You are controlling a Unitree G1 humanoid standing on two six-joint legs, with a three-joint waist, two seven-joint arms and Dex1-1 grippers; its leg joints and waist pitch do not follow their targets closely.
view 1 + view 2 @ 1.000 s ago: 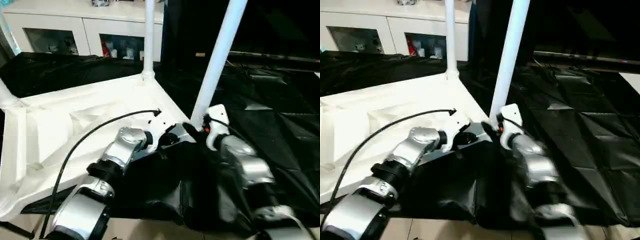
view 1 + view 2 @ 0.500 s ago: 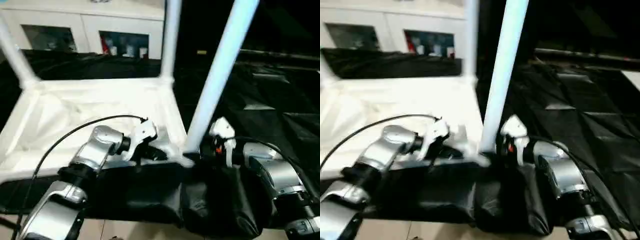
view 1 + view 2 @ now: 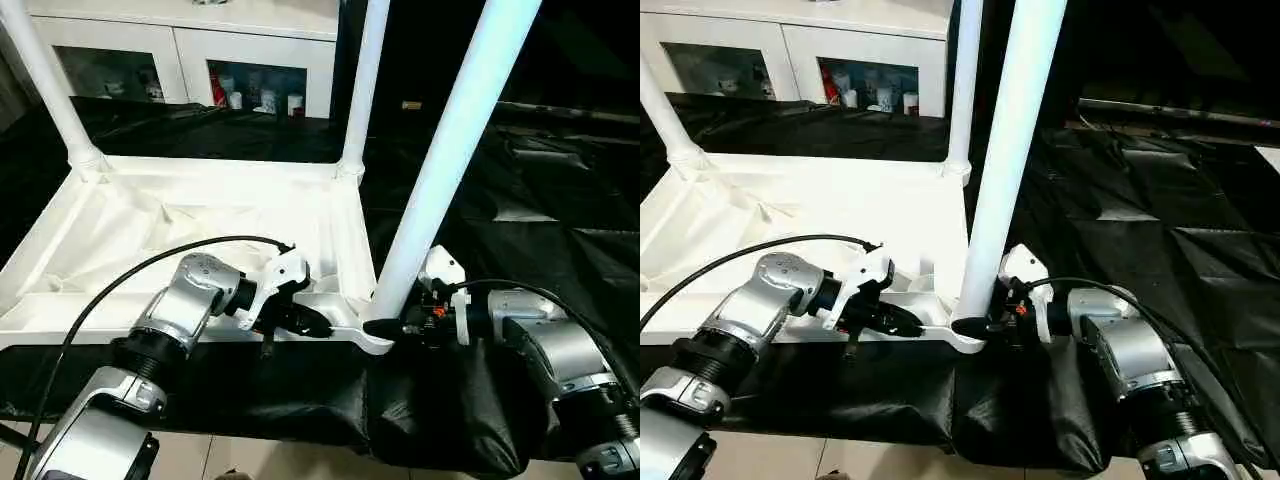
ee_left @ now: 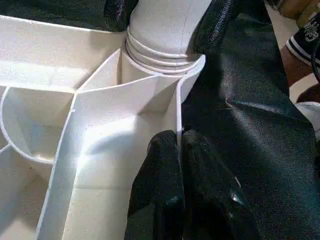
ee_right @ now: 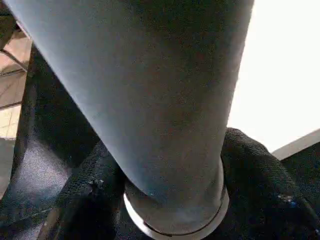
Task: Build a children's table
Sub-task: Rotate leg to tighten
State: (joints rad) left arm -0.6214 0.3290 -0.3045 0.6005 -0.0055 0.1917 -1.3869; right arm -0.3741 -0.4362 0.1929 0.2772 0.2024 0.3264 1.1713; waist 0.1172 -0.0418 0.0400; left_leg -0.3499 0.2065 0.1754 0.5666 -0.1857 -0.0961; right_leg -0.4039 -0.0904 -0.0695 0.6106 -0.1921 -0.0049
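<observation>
The tops of all three standing legs run out of the head views, and the right end effector's fingertips are partly hidden behind the nearest leg.

Nearest, the left end effector has its two black fingers pressed together, pinching the thin near rim of the upturned tabletop just beside the near right corner socket. At that same corner, the right end effector reaches in from the other side; its black fingers stand apart on either side of the nearest leg's base, close against it where it enters the socket. Whether they press it firmly cannot be told.

The tabletop lies ribbed side up on a worktop draped in black sheeting. Farther back, a second leg rises from the far right corner and a third leg from the far left.

Beyond stands a white cabinet with glass doors; small items sit inside, too small to identify.
</observation>
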